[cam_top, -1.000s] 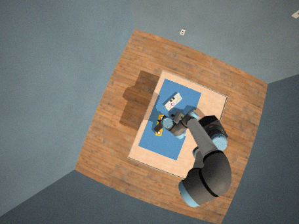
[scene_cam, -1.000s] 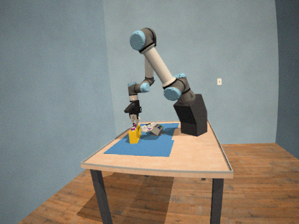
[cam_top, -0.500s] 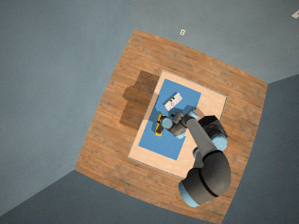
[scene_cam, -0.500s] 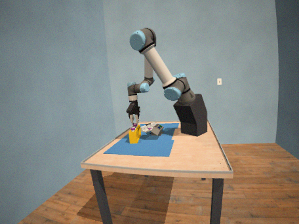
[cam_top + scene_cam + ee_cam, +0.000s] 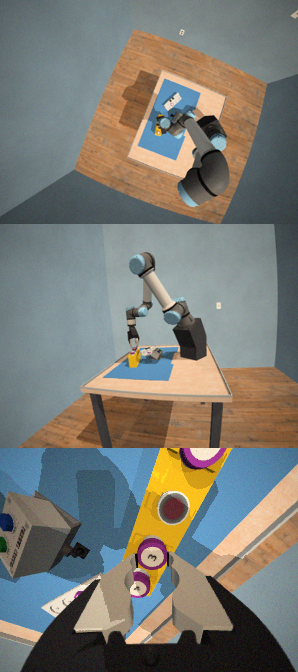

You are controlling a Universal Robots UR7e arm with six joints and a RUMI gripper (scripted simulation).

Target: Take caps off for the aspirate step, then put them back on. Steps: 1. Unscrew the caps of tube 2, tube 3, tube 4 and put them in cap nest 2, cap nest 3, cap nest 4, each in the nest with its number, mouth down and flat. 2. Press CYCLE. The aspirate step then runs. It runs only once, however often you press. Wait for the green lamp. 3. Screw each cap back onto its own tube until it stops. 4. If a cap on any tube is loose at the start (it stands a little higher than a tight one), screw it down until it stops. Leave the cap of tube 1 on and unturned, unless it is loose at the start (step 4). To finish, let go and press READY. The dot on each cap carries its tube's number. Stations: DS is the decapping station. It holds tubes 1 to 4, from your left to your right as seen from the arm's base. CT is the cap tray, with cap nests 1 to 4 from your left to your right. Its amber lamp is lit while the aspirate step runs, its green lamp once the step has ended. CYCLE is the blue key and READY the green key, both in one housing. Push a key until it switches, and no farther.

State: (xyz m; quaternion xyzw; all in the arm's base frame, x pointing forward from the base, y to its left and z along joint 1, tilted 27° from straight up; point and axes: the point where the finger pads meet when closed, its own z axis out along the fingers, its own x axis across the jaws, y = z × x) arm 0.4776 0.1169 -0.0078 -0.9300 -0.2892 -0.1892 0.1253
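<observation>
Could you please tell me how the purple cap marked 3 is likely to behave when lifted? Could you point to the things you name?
The purple cap marked 3 [image 5: 134,349] [image 5: 152,554] looks rigid, so it should keep its shape between the pincer's [image 5: 134,348] [image 5: 152,559] fingers. Being small, it is probably light. Its round side could let it roll if dropped.

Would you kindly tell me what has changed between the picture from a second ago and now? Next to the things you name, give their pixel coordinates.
The gripper [image 5: 162,127] [image 5: 134,348] [image 5: 152,553] has turned about its upright axis above the yellow station [image 5: 158,130] [image 5: 133,361] [image 5: 149,523]. It is now shut on the cap marked 3 [image 5: 134,349] [image 5: 152,555]; whether it held it earlier is unclear. The station and the upper arm look unmoved.
</observation>
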